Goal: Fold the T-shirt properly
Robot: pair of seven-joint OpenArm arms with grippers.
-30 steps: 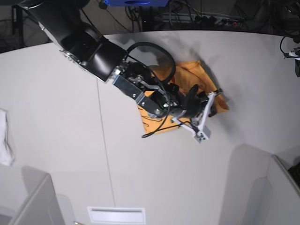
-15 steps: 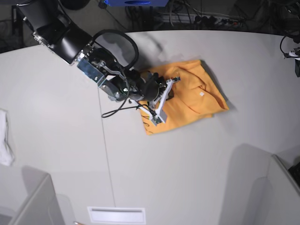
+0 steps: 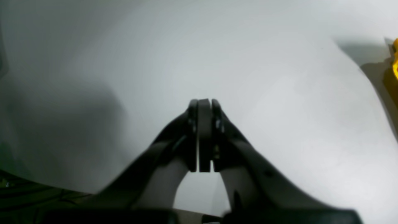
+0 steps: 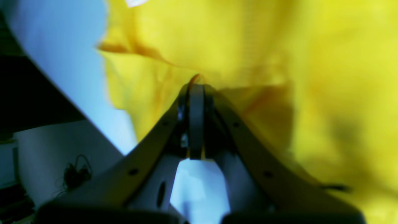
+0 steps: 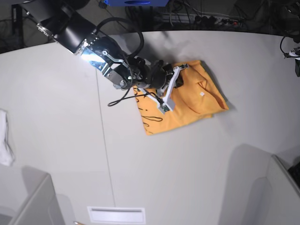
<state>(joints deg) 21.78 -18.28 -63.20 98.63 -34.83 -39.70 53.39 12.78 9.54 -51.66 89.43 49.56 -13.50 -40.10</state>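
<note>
presently: t-shirt, orange-yellow, part-folded on the surface. right gripper fingers clenched, pinching a fold near its upper edge. left gripper clenched, holding nothing. advice: draw fold across evenly, lay flat.

This looks like a robotics lab or test bench rather than a home. A broad, pale grey work table with a curved far edge fills the base view, bare of household furnishing. Behind that edge lies a tangle of black cables and power strips on a dark floor, beside a blue box-like piece of equipment. Pale grey panel dividers stand at the near corners, and a white rectangular slot plate sits in the tabletop.
</note>
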